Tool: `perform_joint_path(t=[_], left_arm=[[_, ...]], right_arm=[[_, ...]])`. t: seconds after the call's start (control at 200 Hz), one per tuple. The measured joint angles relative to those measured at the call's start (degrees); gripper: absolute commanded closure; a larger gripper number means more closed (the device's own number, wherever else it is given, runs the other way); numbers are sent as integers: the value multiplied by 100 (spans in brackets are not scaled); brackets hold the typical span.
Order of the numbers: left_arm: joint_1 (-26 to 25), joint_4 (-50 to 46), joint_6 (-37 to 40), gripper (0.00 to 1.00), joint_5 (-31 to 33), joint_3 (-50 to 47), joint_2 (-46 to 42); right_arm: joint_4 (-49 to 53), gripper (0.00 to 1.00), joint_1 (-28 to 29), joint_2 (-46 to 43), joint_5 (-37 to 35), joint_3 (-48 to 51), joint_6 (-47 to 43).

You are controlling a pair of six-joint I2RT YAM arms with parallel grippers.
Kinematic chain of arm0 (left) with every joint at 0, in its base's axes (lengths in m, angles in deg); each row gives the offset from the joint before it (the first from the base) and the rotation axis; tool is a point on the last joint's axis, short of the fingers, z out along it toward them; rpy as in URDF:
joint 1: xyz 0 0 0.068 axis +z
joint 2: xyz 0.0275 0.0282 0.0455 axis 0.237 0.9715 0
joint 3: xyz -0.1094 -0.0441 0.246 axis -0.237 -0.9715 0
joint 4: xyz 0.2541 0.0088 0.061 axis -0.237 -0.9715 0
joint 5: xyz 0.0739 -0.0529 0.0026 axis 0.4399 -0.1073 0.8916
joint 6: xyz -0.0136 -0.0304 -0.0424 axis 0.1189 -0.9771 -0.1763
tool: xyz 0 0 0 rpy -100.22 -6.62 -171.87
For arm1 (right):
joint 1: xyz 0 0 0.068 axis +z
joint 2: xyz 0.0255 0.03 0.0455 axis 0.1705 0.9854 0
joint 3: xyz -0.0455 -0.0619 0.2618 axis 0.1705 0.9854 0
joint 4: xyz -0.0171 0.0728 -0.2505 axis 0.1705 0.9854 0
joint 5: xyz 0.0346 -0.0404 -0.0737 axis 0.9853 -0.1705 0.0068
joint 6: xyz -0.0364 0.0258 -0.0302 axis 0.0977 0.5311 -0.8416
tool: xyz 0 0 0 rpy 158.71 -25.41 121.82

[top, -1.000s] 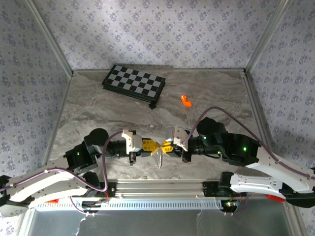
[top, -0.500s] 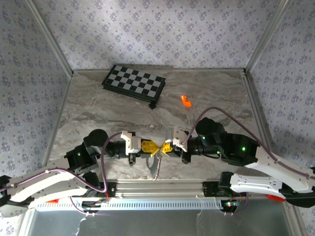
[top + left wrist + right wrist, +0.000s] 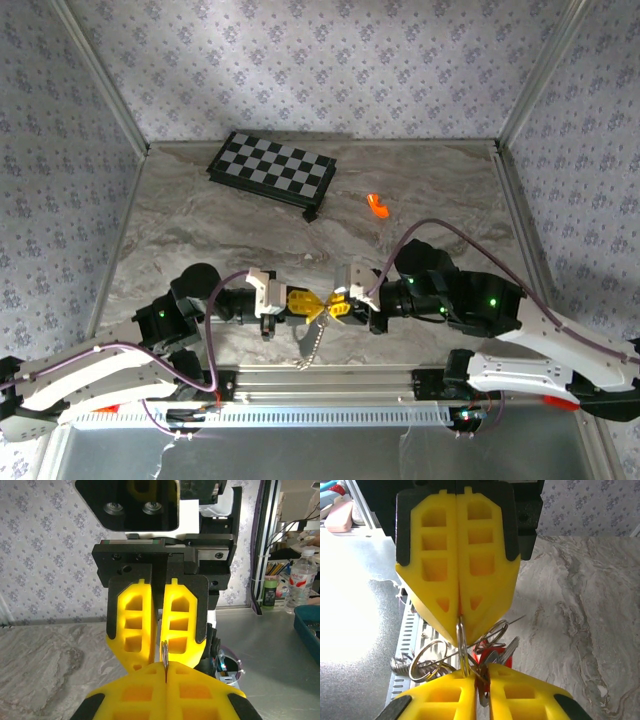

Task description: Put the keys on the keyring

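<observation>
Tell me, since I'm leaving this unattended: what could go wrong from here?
With the right gripper slightly open, only the left gripper pinches the keyring; a misaligned pull could twist it or slip it free. The chain hangs over the table close to its near edge; dropped, it could slide off. The red key is crowded among loops and could snag.

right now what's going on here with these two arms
The two arms meet tip to tip near the front of the table. The left gripper is clamped shut on the silver keyring, and the right gripper is slightly open at the same cluster of rings from the other side. A red key sits among the rings, and the chain dangles below. Whether the key is threaded on, I can't tell. The chequered board and orange piece lie at the back.
</observation>
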Motion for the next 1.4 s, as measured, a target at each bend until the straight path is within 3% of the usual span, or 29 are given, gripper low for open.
perform_joint_path(t=[0.64, 0.885, 1.019, 1.399], left_arm=[[-2, 195, -50, 100, -197, 0, -66], [-2, 201, -114, 100, -225, 0, -127], [-2, 247, -114, 100, -225, 0, -201], [-2, 282, -111, 100, -221, 0, -221]], right_arm=[[-210, 82, 0, -422, 0, 153, 24], [-313, 65, 0, -452, 9, 275, 149], [-385, 61, 7, -584, 59, 437, 210], [-761, 68, 42, -1036, 289, 881, 382]])
